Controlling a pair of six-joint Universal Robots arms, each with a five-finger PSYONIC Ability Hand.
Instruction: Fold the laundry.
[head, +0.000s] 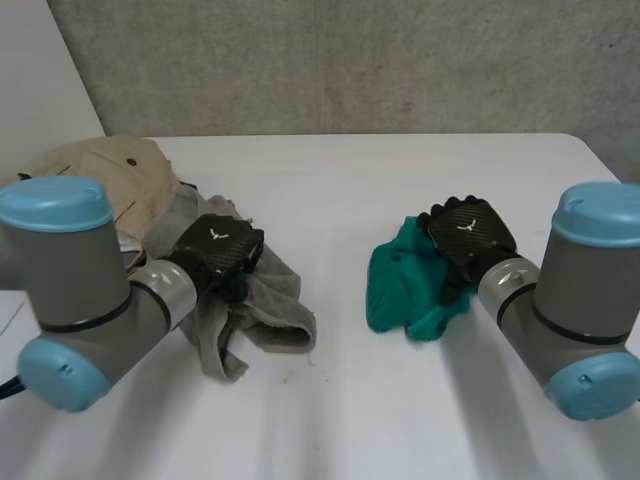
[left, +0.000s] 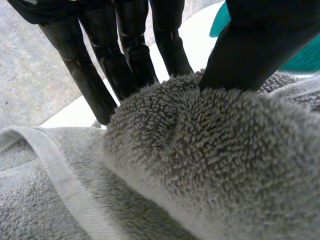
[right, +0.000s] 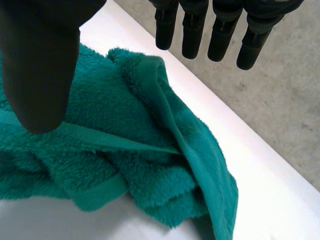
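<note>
The grey towel (left: 210, 150) is thick looped terry, rough and matt, with a flat-woven hem band. The green towel (right: 125, 125) is plusher terry (its hem is smooth too). The table (head: 400, 170) is smooth matt white, the beige cloth (head: 100, 165) an unpiled fabric, and the left hand (head: 218, 245) and right hand (head: 468, 232) have faintly glossy, weave-patterned black backs.
</note>
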